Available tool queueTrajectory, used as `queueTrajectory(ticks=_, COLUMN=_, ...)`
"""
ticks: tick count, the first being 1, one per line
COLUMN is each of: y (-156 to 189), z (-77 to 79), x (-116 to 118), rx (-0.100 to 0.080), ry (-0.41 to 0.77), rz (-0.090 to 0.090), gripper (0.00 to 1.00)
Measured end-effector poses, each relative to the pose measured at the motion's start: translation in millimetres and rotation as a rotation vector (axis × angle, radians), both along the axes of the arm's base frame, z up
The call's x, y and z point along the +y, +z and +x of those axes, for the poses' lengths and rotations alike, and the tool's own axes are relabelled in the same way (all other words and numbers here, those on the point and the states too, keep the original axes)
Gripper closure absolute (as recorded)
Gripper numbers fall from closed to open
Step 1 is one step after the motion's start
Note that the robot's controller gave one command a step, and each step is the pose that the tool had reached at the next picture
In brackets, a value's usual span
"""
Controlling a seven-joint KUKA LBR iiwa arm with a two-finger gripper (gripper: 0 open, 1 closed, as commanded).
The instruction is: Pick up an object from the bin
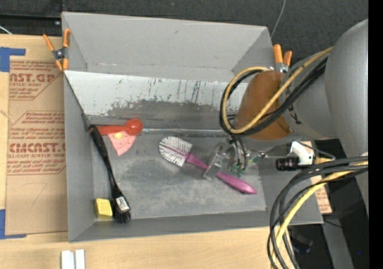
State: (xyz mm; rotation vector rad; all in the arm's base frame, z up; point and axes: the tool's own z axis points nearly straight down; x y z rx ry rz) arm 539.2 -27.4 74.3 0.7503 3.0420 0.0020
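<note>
— Where the hand [222,163] hangs, what lies beneath?
— Brush [194,160]: white bristles, smooth purple plastic handle, flat on the bin [155,46] floor's right, bristle end pointing upper left. Hand's grip cannot be told.

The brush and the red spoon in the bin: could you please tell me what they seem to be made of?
The brush looks plastic: a smooth, glossy magenta handle, with white bristles, probably synthetic, in a fanned tuft. The red spoon also looks like moulded plastic, evenly coloured with a slight sheen; I cannot rule out coated metal.
</note>
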Motion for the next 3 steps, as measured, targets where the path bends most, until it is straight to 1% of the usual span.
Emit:
queueTrajectory(ticks=1, y=0, z=0.0, x=0, rx=0.0, ry=0.0, rz=0.0, gripper=1.0)
queueTrajectory(ticks=2, y=-4, z=-1.9, x=14, rx=-0.001, ry=0.019, rz=-0.002, gripper=1.0)
queueTrajectory(ticks=3, y=-1, z=-3.5, x=12, rx=0.001, ry=0.008, rz=-0.001, gripper=1.0)
